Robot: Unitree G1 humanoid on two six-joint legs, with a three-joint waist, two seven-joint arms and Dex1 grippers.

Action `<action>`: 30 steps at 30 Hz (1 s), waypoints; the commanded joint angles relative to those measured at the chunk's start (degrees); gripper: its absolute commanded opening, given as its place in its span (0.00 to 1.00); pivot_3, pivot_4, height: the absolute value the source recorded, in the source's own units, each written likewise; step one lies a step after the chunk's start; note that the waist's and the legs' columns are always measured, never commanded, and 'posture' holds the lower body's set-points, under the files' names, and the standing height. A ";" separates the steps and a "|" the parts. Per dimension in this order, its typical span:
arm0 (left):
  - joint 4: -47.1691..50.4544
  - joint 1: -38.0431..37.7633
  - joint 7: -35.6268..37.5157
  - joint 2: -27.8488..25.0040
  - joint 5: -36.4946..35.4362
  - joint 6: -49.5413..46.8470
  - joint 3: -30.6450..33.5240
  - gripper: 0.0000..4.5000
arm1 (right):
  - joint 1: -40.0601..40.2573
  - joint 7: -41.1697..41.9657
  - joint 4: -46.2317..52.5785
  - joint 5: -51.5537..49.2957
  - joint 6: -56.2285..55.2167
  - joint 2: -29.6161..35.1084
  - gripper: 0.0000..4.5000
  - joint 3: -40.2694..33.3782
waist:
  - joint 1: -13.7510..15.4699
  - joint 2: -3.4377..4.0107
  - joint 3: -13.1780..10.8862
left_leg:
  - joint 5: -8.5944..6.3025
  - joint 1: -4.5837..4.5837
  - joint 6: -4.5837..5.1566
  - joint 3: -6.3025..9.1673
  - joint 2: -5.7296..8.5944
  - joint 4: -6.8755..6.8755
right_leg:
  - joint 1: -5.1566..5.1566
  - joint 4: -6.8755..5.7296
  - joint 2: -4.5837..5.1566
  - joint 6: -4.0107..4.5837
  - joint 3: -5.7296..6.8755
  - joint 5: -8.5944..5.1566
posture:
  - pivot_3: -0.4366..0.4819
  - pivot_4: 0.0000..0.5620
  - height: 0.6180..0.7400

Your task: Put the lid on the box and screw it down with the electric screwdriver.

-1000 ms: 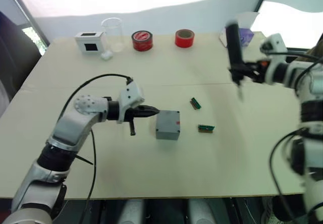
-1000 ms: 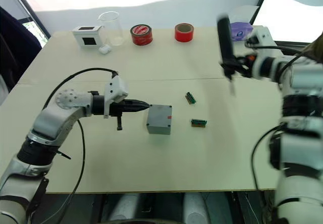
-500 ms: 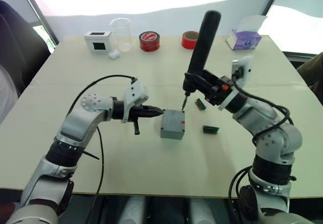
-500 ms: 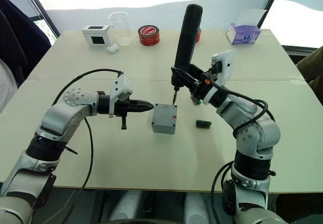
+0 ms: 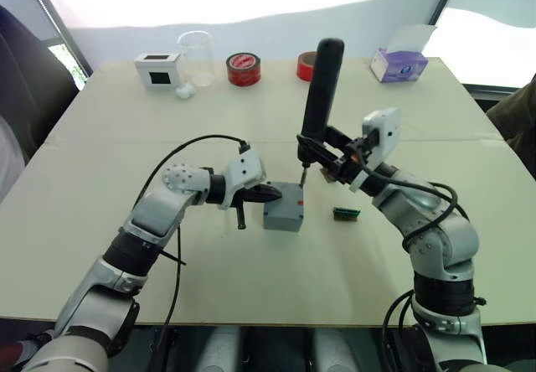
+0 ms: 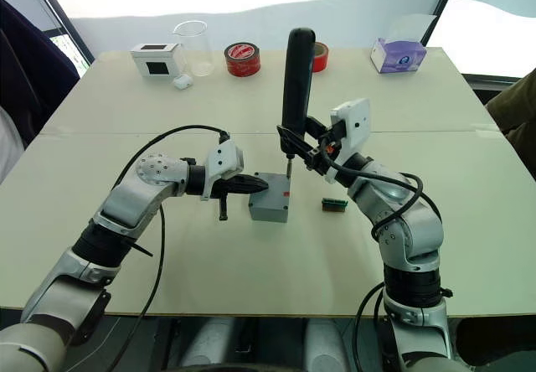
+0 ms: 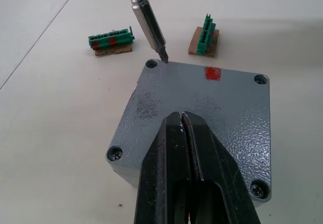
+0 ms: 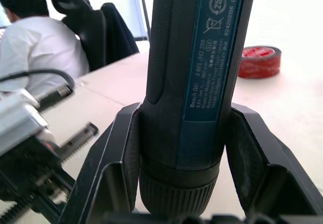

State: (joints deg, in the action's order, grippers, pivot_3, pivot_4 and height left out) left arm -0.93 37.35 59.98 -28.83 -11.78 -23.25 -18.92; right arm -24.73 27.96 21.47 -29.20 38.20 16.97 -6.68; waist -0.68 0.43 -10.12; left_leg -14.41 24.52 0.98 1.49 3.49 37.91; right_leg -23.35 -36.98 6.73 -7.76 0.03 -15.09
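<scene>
- We see the box near the middle of the table, with the lid already seated on top of it (a red mark shows on the lid's surface).
- Our left gripper has its fingers pressed together, and their tips rest on the lid near its middle.
- Our right gripper is pinching the screwdriver, one finger on each side of the black barrel, which stands close to upright.
- The bit comes down at a slant, and its tip sits just at the rim of one corner hole; we cannot tell whether it is seated in it.
- The other three corners of the lid each show a screw head.
- Two green connectors lie on the table to the right of the box, apart from each other.
- At the far edge we see a white box, a clear beaker, two red tape rolls and a tissue box.
- A person in a white shirt sits beyond the table in the right wrist view.
</scene>
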 commanded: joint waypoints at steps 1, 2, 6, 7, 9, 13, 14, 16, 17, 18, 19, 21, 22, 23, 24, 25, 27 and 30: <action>1.27 -0.74 0.78 -0.52 0.00 -0.63 0.49 0.00 | -0.90 -0.70 0.72 -0.01 -3.49 -0.57 0.40 -0.20 | -0.03 0.00 0.00 | 0.00 0.00 0.00 0.00 -0.01 0.00 | 0.00 0.00 -0.01 0.00 0.00 0.00 | 0.48 0.27 1.00; 1.39 -0.81 0.85 -0.61 -0.05 -0.72 0.54 0.00 | -0.87 -1.09 0.42 -0.19 -3.46 -0.87 0.40 -0.29 | -0.01 0.00 0.00 | 0.00 0.00 0.00 0.00 -0.01 0.00 | 0.00 0.00 -0.01 0.00 0.00 0.00 | 0.48 0.27 1.00; 1.59 -0.94 0.94 -0.80 -0.06 -1.07 0.62 0.00 | -1.16 -1.97 -0.11 -1.43 -3.57 -2.06 0.40 -0.66 | -0.01 0.00 0.00 | 0.00 0.00 0.00 0.00 -0.01 0.00 | 0.00 0.00 -0.01 0.00 0.00 0.00 | 0.48 0.27 1.00; 1.63 -0.95 0.94 -0.81 -0.05 -1.15 0.63 0.00 | -1.33 -2.07 -0.11 -1.77 -3.50 -2.27 0.40 -0.78 | 0.00 0.00 0.00 | 0.00 0.00 0.00 0.00 -0.01 0.00 | 0.00 0.00 -0.01 0.00 0.00 0.00 | 0.48 0.27 1.00; 1.81 -0.95 0.85 -0.76 -0.01 -1.32 0.64 0.00 | -1.84 -2.24 -0.07 -2.25 -3.45 -2.42 0.40 -1.19 | 0.00 0.00 0.00 | 0.00 0.00 0.00 0.00 -0.01 0.00 | 0.00 0.00 -0.01 0.00 0.00 0.00 | 0.48 0.27 1.00; 1.96 -0.92 0.71 -0.59 0.06 -1.56 0.63 0.00 | -2.92 -1.91 -0.06 -3.64 -3.22 -1.83 0.40 -2.09 | -0.02 0.00 0.00 | 0.00 0.00 0.00 0.00 -0.02 0.00 | 0.00 0.00 -0.02 0.00 0.00 0.00 | 0.48 0.27 1.00; 1.94 -0.91 0.70 -0.55 0.11 -1.57 0.60 0.00 | -3.25 -1.86 0.01 -4.30 -2.92 -1.73 0.40 -2.44 | -0.04 0.00 0.00 | 0.00 0.00 0.00 0.00 -0.01 0.00 | -0.01 0.00 -0.02 0.00 0.00 0.00 | 0.48 0.27 1.00; 1.91 -0.96 0.66 -0.54 0.20 -1.49 0.57 0.00 | -3.67 -2.04 0.14 -5.34 -2.57 -1.66 0.40 -2.87 | -0.03 0.00 0.00 | 0.00 0.00 0.00 0.00 -0.02 0.00 | -0.01 0.00 -0.02 0.00 0.00 0.00 | 0.48 0.27 1.00; 1.79 -0.95 0.65 -0.53 0.29 -1.38 0.53 0.00 | -3.74 -2.14 0.05 -5.40 -2.65 -1.61 0.40 -2.79 | 0.00 0.00 0.00 | 0.00 0.00 0.00 0.00 -0.02 0.00 | -0.01 0.00 -0.02 0.00 0.00 0.00 | 0.48 0.27 1.00; 1.61 -0.87 0.65 -0.49 0.36 -1.30 0.50 0.00 | -3.83 -2.20 -0.13 -5.43 -2.75 -1.53 0.40 -2.69 | 0.02 0.00 0.00 | 0.00 0.00 0.00 0.00 -0.02 0.00 | -0.01 0.00 -0.02 0.00 0.00 0.00 | 0.48 0.27 1.00; 1.48 -0.81 0.64 -0.46 0.43 -1.22 0.48 0.00 | -3.88 -2.32 -0.30 -5.45 -2.81 -1.54 0.40 -2.59 | 0.02 0.00 0.00 | 0.00 0.00 0.00 0.01 -0.02 0.00 | 0.00 0.00 -0.02 0.00 0.00 0.00 | 0.48 0.27 1.00; 1.33 -0.69 0.57 -0.35 0.47 -1.15 0.49 0.00 | -3.57 -2.36 -0.76 -4.78 -3.34 -1.66 0.40 -1.95 | 0.04 0.00 0.00 | 0.00 0.00 0.00 0.00 -0.02 0.00 | 0.00 0.00 -0.02 0.00 0.00 0.00 | 0.48 0.27 1.00; 1.23 -0.62 0.53 -0.28 0.47 -1.11 0.51 0.00 | -3.34 -2.30 -1.06 -4.25 -3.74 -1.74 0.40 -1.50 | 0.03 0.00 0.00 | 0.00 0.00 0.00 0.00 -0.02 0.00 | 0.00 0.00 -0.01 0.00 0.00 0.00 | 0.48 0.27 1.00; 1.22 -0.59 0.47 -0.24 0.50 -1.09 0.53 0.00 | -2.97 -2.07 -1.41 -3.52 -4.32 -1.73 0.40 -0.95 | 0.02 0.00 0.00 | 0.00 0.00 0.00 0.00 -0.02 0.00 | 0.00 0.00 -0.01 0.00 0.00 0.00 | 0.48 0.27 1.00; 1.31 -0.61 0.42 -0.20 0.46 -1.17 0.57 0.00 | -2.48 -1.65 -1.79 -2.77 -4.83 -1.46 0.40 -0.37 | 0.02 0.00 0.00 | 0.00 0.00 0.00 0.00 -0.01 0.00 | 0.00 0.00 -0.01 0.00 0.00 0.00 | 0.48 0.27 1.00; 1.36 -0.64 0.42 -0.21 0.45 -1.18 0.58 0.00 | -2.19 -1.34 -2.12 -2.25 -5.30 -1.19 0.40 -0.03 | 0.04 0.00 0.00 | 0.00 -0.01 0.00 0.00 -0.01 0.00 | 0.00 0.00 -0.01 0.00 0.00 0.00 | 0.48 0.27 1.00; 1.48 -0.79 0.38 -0.27 0.45 -1.21 0.61 0.00 | -1.90 -1.11 -2.79 -1.66 -6.11 -0.98 0.40 0.19 | 0.07 0.00 0.00 | 0.00 -0.01 0.00 0.00 -0.01 0.00 | 0.01 0.00 -0.01 0.00 0.00 0.00 | 0.48 0.27 1.00; 1.48 -1.12 0.32 -0.50 0.75 -1.07 0.45 0.00 | -1.83 -1.06 -3.42 -1.57 -6.79 -1.07 0.40 0.27 | 0.04 0.00 0.00 | 0.00 -0.01 0.00 0.00 -0.01 0.00 | 0.01 0.00 -0.01 0.00 0.00 0.00 | 0.48 0.27 1.00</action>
State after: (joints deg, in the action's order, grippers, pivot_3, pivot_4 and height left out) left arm 0.19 36.78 60.17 -28.95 -11.77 -24.32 -18.65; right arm -25.59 26.39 16.33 -30.54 33.62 15.79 -5.93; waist -0.65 0.43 -10.11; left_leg -14.41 24.51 0.98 1.49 3.48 37.91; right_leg -23.34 -36.99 6.71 -7.76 0.03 -15.10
